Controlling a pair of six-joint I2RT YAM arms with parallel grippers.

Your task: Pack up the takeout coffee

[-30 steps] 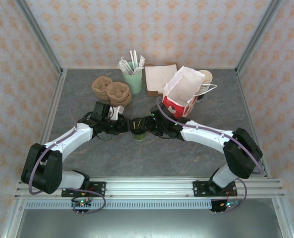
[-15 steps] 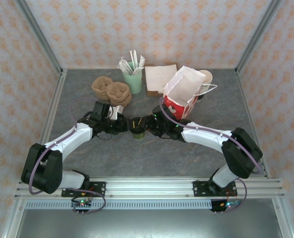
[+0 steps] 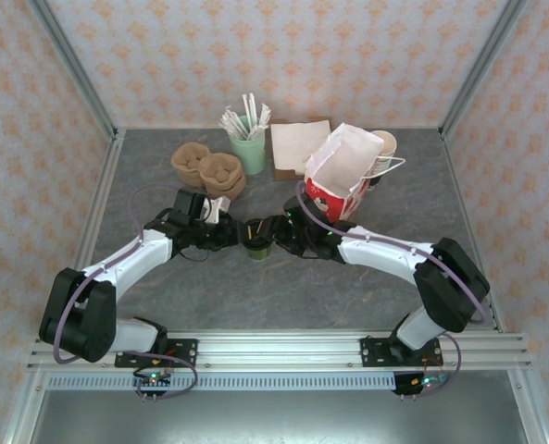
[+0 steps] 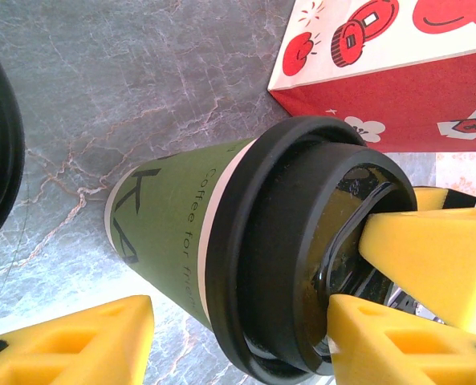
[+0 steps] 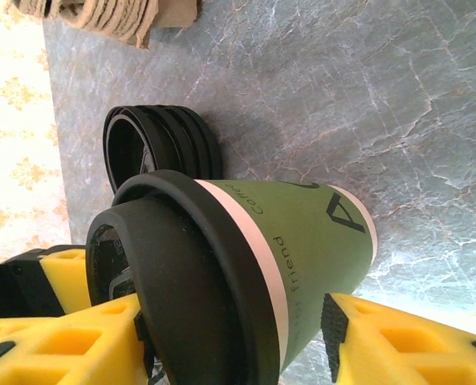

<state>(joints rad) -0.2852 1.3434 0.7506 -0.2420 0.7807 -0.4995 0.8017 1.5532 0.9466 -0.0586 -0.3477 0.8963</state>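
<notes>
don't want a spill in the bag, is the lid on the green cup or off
On: the round black plastic lid caps the rim of the small dark green paper cup.

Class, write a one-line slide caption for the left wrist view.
Lidded green takeout coffee on grey table, flanked by yellow end effector fingers, red-and-white bag behind.

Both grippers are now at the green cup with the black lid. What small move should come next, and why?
Probably both grippers should keep pressing the lid down onto the takeout coffee. The cup stands upright, lid on, between the jaws of both grippers, and the open red-and-white paper bag stands on the right arm's side. The left gripper would then back away.
</notes>
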